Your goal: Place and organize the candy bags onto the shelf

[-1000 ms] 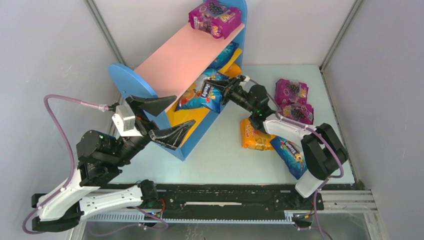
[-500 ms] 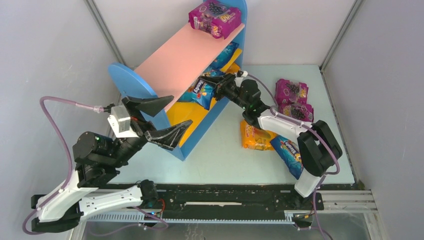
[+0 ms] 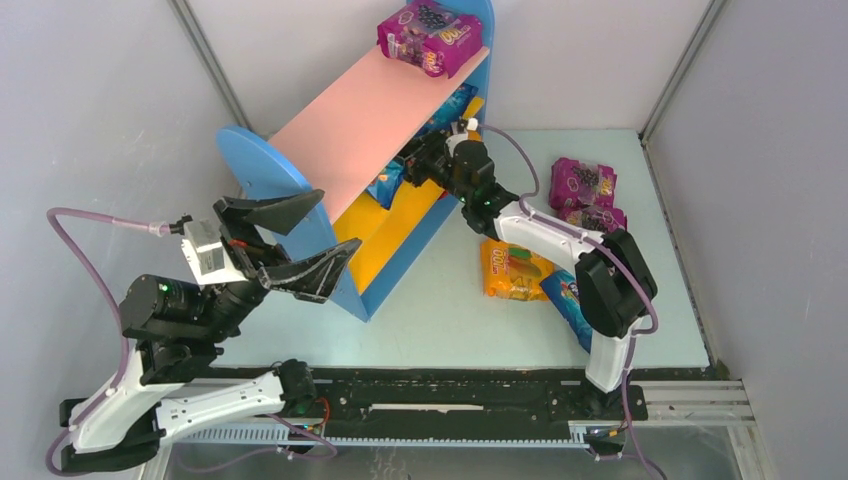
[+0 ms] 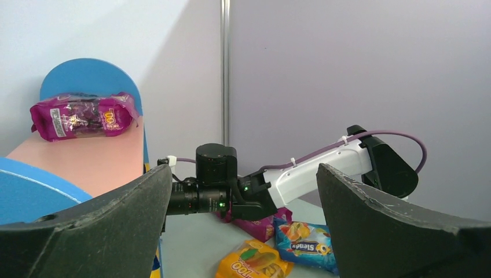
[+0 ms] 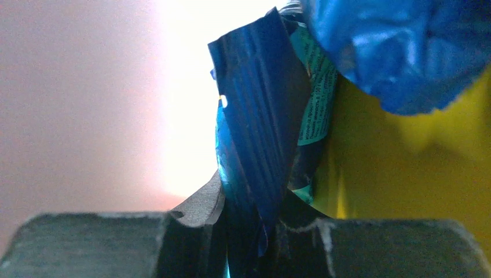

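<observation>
**Right gripper is pushing a blue bag in under the pink top board**

The right gripper (image 3: 410,172) is reaching into the open front of the small shelf with blue rounded side panels and a pink top board (image 3: 350,130). It is clamping one edge of a glossy blue plastic candy bag (image 3: 388,183). In the right wrist view the jaws are nearly closed on the thin edge of that bag (image 5: 260,133). The pouch is sticking straight out ahead of the fingertips, its long axis in line with the gripper. It is therefore pointing left and deeper into the shelf, over a yellow lower board (image 5: 405,185). I cannot tell which of the two boards this is.

A second blue pouch (image 5: 399,52) is lying just beside the held one, toward the far end of the same tier. The release will probably need to land to the near side of it.

The left gripper (image 3: 335,222) is hanging wide open and holding nothing, near the shelf's near side panel. It is well apart from the bags waiting on the table: an orange pouch (image 3: 510,272), a blue pouch and two purple grape pouches (image 3: 583,185). All of these are lying closer to the right arm. One purple bag (image 3: 430,35) is resting on the far end of the pink board.
</observation>
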{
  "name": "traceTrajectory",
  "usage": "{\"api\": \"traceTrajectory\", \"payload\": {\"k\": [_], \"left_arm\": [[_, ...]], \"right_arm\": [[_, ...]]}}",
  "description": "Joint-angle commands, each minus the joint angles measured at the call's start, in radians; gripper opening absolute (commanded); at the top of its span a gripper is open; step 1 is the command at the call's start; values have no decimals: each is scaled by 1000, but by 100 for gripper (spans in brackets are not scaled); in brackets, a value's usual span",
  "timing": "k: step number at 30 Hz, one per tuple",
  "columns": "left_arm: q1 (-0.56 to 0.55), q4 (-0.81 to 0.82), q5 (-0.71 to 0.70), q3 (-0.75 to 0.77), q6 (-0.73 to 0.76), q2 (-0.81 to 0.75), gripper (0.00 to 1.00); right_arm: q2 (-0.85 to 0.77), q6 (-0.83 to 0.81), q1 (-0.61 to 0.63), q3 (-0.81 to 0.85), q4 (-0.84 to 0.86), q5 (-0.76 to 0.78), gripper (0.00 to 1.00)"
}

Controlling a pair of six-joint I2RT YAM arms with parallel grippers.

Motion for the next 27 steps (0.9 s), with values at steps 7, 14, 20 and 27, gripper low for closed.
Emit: {"api": "traceTrajectory", "payload": {"k": [7,14,20,27], "left_arm": [[39,42,38,-6,-36,19,100],[71,53,69,-7,-75,36,100],[95,60,90,-9,-98,52,100],[115,63,105,-8,-113,56,100]], "right_arm": [[7,-402,12,137,-30,121,0],[-48,-687,20,135,-91,240,0],[-53,-773,23,121,-97,274,0],[-65,-917,65,196,-88,238,0]]}}
